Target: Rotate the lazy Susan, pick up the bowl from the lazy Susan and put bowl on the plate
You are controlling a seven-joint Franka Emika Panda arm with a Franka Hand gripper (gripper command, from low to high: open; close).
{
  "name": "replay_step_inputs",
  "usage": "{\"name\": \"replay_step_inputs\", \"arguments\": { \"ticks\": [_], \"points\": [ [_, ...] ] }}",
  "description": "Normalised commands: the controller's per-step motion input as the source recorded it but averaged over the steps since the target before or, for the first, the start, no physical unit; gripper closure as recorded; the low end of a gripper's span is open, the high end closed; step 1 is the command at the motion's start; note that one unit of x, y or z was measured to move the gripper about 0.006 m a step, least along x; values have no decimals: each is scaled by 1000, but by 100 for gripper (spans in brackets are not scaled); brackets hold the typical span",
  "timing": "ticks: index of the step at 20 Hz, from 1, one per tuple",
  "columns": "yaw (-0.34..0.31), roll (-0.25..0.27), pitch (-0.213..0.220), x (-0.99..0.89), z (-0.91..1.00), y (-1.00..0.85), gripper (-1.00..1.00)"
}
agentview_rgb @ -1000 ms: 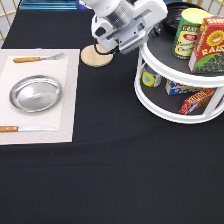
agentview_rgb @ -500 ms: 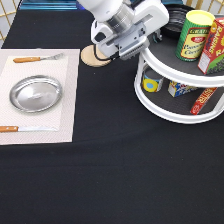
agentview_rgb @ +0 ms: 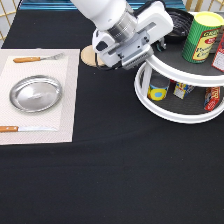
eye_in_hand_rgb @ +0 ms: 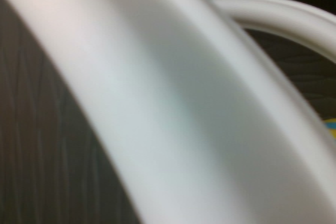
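Observation:
The glossy black bowl (agentview_rgb: 178, 22) sits on the top tier of the white lazy Susan (agentview_rgb: 172, 116), at the exterior view's top right, partly hidden behind the hand. My gripper (agentview_rgb: 158, 41) hangs over the turntable's left upper rim, right beside the bowl's near edge. I cannot tell whether it touches the bowl. The silver plate (agentview_rgb: 36, 93) lies empty on a pale placemat (agentview_rgb: 65, 115) at the exterior view's left. In the wrist view mostly the white rim of the lazy Susan (eye_in_hand_rgb: 187, 110) shows, from very close.
A green-and-yellow can (agentview_rgb: 202, 37) stands on the top tier right of the bowl. Small tins and packets (agentview_rgb: 159, 91) fill the lower shelf. A wooden coaster (agentview_rgb: 89, 56) lies left of the hand. A fork (agentview_rgb: 37, 58) and a knife (agentview_rgb: 25, 129) flank the plate.
The hand has moved a little toward the exterior view's bottom, staying by the lazy Susan's upper rim. The bowl has shifted as the lazy Susan turned; the plate has not moved.

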Motion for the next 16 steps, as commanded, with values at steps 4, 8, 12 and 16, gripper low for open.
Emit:
{"name": "replay_step_inputs", "arguments": {
  "ticks": [4,8,12,16],
  "points": [
    [141,0,43,565,276,0,-100],
    [120,0,19,380,344,-33,-100],
    [96,-33,-44,-91,672,-94,-100],
    [88,-86,-27,-206,933,0,-100]
  ]
}}
